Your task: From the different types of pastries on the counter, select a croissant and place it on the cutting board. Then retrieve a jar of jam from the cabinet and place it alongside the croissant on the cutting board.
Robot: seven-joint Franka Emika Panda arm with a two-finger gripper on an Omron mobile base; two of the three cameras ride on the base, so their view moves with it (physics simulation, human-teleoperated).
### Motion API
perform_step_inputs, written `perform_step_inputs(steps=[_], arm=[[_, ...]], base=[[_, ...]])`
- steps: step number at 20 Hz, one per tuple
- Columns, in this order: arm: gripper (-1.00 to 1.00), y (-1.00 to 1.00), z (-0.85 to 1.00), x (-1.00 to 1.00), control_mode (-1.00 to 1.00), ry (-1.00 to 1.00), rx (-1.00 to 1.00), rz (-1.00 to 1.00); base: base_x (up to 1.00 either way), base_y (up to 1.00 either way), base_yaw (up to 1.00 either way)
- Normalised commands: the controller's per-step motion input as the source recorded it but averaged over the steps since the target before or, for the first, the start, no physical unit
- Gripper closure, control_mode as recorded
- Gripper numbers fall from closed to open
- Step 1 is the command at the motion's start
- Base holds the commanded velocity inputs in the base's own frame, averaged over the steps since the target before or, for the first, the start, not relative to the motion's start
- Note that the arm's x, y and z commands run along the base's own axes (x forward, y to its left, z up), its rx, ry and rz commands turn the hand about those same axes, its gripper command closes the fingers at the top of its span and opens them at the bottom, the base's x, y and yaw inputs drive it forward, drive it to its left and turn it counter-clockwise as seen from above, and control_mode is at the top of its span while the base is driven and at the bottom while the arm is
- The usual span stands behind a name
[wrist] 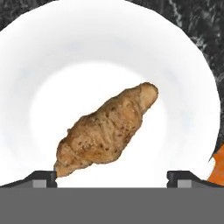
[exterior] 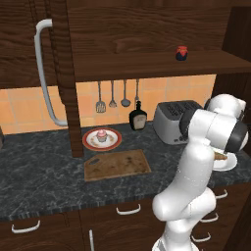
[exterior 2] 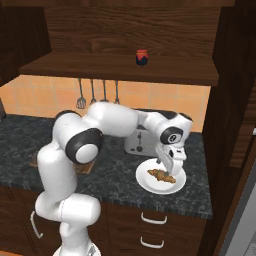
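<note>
The golden-brown croissant (wrist: 107, 129) lies on a white plate (wrist: 109, 57) on the dark counter (exterior 2: 115, 175), right of the toaster. My gripper (exterior 2: 168, 164) hangs just above it, open, with its two fingertips (wrist: 41, 178) wide apart on either side of the pastry and not touching it. The brown cutting board (exterior: 116, 164) lies bare in the middle of the counter. A pink-frosted cupcake (exterior: 101, 135) sits on a red-rimmed plate behind the board. The small red jar of jam (exterior: 182, 53) stands on the shelf of the open cabinet (exterior: 147, 29).
A silver toaster (exterior: 174, 120) and a black bottle (exterior: 138, 117) stand against the back wall. Utensils (exterior: 112, 95) hang under the shelf. The open cabinet door with its curved grey handle (exterior: 44, 73) juts out at the left. A tall dark panel (exterior 2: 230, 100) borders the right.
</note>
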Motion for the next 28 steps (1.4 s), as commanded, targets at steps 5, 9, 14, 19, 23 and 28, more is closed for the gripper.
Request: perform_step_inputs(steps=[5,9,14,19,23,28], arm=[[-1.0,-0.01,-0.44,0.14,-1.0,0.02,0.06,-0.21],[-1.0,0.04,-0.31,0.03,-1.0,0.0,0.01,-0.17],[-1.0,0.33,-0.34,0.0,-1.0,0.0,0.0,-0.14],[-1.0,0.57,-0.35,-0.1,-1.0,-0.1,0.0,-0.11],[-1.0,0.59,-0.29,-0.21,-1.0,-0.11,-0.01,-0.12],[1.0,0.55,-0.32,-0.08,-1.0,-0.03,-0.02,-0.14]], base=[[0.0,0.0,0.0],[0.0,0.0,0.0],[0.0,0.0,0.0],[0.0,0.0,0.0],[0.0,0.0,0.0],[0.0,0.0,0.0]])
